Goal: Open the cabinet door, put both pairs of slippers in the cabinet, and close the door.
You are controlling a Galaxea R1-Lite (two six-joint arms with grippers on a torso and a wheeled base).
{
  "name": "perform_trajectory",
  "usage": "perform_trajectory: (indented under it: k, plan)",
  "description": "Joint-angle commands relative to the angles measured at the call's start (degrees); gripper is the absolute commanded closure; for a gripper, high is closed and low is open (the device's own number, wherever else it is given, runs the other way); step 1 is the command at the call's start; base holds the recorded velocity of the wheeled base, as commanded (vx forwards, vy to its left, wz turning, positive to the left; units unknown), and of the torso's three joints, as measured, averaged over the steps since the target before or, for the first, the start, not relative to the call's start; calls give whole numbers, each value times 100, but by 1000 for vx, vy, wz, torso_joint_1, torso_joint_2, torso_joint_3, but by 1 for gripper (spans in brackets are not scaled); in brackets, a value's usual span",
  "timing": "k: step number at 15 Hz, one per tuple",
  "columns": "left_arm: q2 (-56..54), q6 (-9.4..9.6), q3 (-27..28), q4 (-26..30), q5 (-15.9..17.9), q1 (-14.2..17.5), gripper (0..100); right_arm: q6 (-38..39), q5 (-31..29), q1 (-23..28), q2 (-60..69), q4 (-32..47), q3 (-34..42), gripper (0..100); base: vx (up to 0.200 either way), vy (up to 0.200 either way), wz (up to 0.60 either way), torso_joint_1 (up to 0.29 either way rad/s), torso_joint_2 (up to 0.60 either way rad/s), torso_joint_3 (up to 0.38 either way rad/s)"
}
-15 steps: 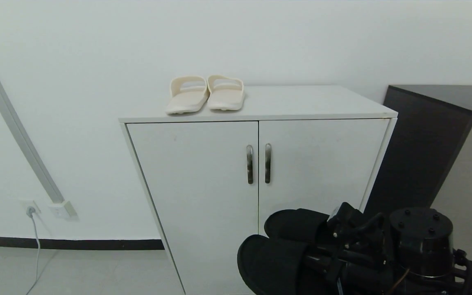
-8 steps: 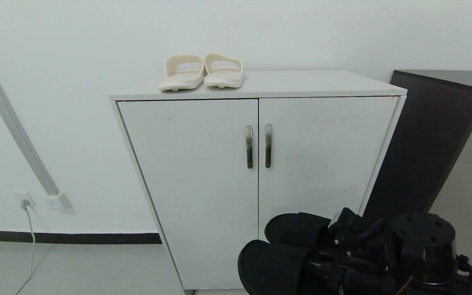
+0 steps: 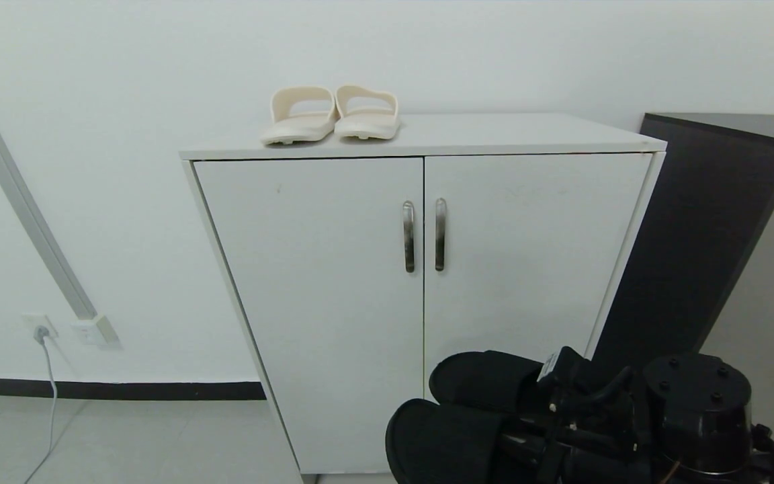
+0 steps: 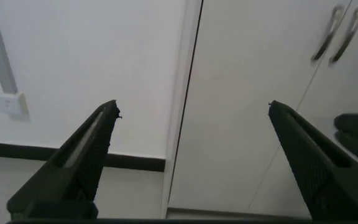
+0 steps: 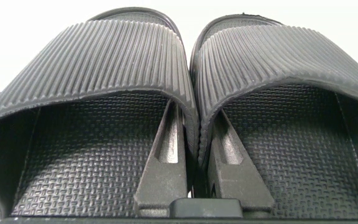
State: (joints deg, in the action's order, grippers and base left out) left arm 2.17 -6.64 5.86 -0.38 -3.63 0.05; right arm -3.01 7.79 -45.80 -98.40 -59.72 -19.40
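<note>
Nothing of the task is finished yet. Both doors of the white cabinet (image 3: 333,302) are shut, with their two metal handles (image 3: 409,236) side by side at the middle seam. The beige slippers (image 3: 330,117) sit paired on the cabinet top toward its left end, seemingly near the front edge. Low before the right door, the right gripper (image 5: 196,115) has one finger inside each of the black slippers (image 3: 467,417), pinching their adjoining walls together under the ribbed straps. The left gripper (image 4: 191,109) is spread wide and empty. Opening, both placements and closing remain.
</note>
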Motion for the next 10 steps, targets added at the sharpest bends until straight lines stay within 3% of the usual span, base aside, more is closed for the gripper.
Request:
perform_trajectory:
  k: [1, 3, 4, 7, 8, 10]
  plan:
    - [1180, -188, 776, 3, 346, -22, 0, -7, -23, -43, -21, -57, 24, 100, 0, 0, 0, 0, 0, 0]
    - [1989, -179, 794, -200, 1163, -22, 0, -7, -14, -43, -21, -83, 32, 100, 0, 0, 0, 0, 0, 0]
    - [2218, -179, 802, -349, 1374, -14, 0, -7, -14, -34, -21, -83, 41, 100, 0, 0, 0, 0, 0, 0]
    - [3360, -179, 837, -1289, 2754, -128, 0, 2, -6, -34, -91, -92, 32, 100, 0, 0, 0, 0, 0, 0]
    - [3729, -179, 943, -1535, 3018, -163, 0, 2, -6, -34, -109, -110, 41, 100, 0, 0, 0, 0, 0, 0]
    - [4142, -215, 1075, -1905, 3378, -523, 0, 2, -6, -34, -135, -119, 41, 100, 0, 0, 0, 0, 0, 0]
